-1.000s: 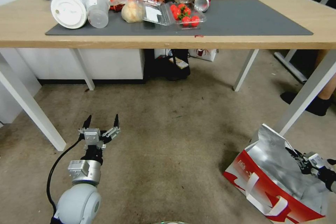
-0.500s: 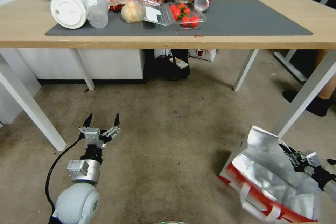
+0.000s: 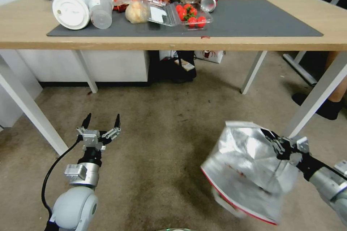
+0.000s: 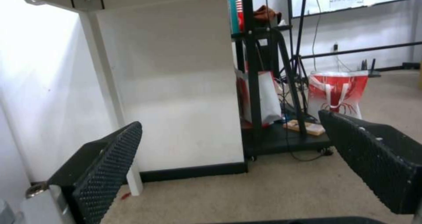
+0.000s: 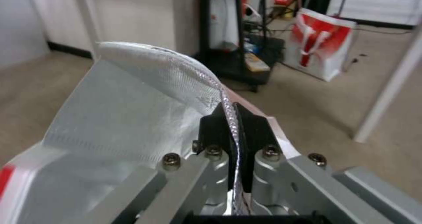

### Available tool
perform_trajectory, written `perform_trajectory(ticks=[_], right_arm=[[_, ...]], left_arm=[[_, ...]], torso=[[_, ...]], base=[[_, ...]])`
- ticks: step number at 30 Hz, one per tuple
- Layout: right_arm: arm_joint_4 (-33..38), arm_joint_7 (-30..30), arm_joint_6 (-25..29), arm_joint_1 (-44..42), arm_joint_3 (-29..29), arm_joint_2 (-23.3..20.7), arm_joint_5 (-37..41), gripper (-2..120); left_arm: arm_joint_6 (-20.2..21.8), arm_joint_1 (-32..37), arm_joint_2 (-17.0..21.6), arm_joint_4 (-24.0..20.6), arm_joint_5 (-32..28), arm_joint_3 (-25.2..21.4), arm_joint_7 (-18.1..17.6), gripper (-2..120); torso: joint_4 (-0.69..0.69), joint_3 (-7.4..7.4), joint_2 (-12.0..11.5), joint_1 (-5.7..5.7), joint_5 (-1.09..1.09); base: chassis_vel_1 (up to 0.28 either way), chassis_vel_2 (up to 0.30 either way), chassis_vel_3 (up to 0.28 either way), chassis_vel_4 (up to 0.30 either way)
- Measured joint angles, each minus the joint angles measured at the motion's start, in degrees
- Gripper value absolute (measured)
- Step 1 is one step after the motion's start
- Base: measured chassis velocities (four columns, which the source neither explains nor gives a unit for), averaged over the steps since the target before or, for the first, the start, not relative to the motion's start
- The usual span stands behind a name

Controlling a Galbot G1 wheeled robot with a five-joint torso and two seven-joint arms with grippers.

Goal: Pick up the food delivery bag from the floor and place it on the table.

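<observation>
- The right gripper (image 3: 277,145), at the lower right of the head view, is clamped on the foil rim of the food delivery bag (image 3: 245,166). In the right wrist view its two black fingers (image 5: 218,128) are pressed together with the thin silver edge pinched between them.
- The bag hangs from that pinched top edge, tilted, with its silver-lined mouth turned toward the camera. Its bottom is mostly hidden below the red-trimmed near rim, so I cannot tell whether it is fully clear of the carpet.
- The left gripper (image 3: 101,124) sits at the lower left of the head view, well apart from the bag. Its jaws are spread wide and hold nothing.
- The table (image 3: 21,36) runs across the top of the head view, with its near edge above and beyond the bag.
- The relation that counts is that the bag lies below the tabletop and close to the white table leg (image 3: 318,94) at right. In my judgement it has to rise above the near edge before it can go forward.
- The dark grey mat (image 3: 260,18) has bare room on its right half. Its left half holds a tomato punnet (image 3: 191,16), tubs and lids.
- A second red and white bag (image 5: 321,42) stands on the floor beyond the table; it is not the one held.
</observation>
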Motion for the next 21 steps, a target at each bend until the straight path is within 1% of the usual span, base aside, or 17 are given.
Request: perform_trajectory(ticks=[1,2,5,6,9,10,14,16,21], right_arm=[[2.6,1.2,-1.7,0.1,-0.3,-0.8,1.7,0],[2.6,1.2,-1.7,0.1,-0.3,-0.8,1.7,0],[8.7,2.9,-4.7,0.2,-0.6,-2.0,5.6,0],[8.7,2.9,-4.7,0.2,-0.6,-2.0,5.6,0],[14.2,4.4,-7.2,0.6,-0.6,-2.9,9.8,0],[14.2,4.4,-7.2,0.6,-0.6,-2.9,9.8,0],[18.6,5.2,-10.4,1.1,0.9,-4.2,15.2,0],[19.4,5.3,-10.9,1.2,1.3,-4.8,16.4,0],[21.0,3.6,-11.9,2.0,3.1,-6.8,19.4,0]], left_arm=[[0.0,-0.2,0.2,0.0,0.0,-0.1,-0.2,100],[0.0,-0.2,0.2,0.0,0.0,-0.1,-0.2,100],[0.1,-0.5,0.3,0.0,-0.2,-0.2,-0.5,100],[0.1,-0.5,0.3,0.0,-0.2,-0.2,-0.5,100],[0.2,-0.9,0.4,0.1,-0.4,-0.3,-0.6,100],[0.2,-0.9,0.4,0.1,-0.4,-0.3,-0.6,100],[0.2,-1.3,0.5,0.3,-1.0,-0.4,-0.9,100],[0.2,-1.3,0.5,0.3,-1.1,-0.4,-0.9,100],[0.4,-1.4,0.7,0.2,-1.8,-1.0,-1.1,100]], torso=[[0.00,0.00,0.0,0.00,0.00],[0.00,0.00,0.0,0.00,0.00],[-0.01,0.00,0.0,0.00,0.00],[-0.01,0.00,0.0,0.00,0.00],[-0.01,0.00,0.0,0.00,0.00],[-0.01,0.00,0.0,0.00,0.00],[-0.02,0.00,0.0,0.00,0.00],[-0.01,0.00,0.0,0.00,0.00],[0.00,0.00,0.0,0.00,-0.01]], base=[[0.000,0.000,0.000,0.000],[0.000,0.000,0.000,0.000],[0.000,0.000,0.000,0.000],[0.000,0.000,0.000,0.000],[0.000,0.000,0.000,0.000],[0.000,0.000,0.000,0.000],[0.000,0.000,0.000,0.000],[0.000,0.000,0.000,0.000],[0.000,0.000,0.000,0.000]])
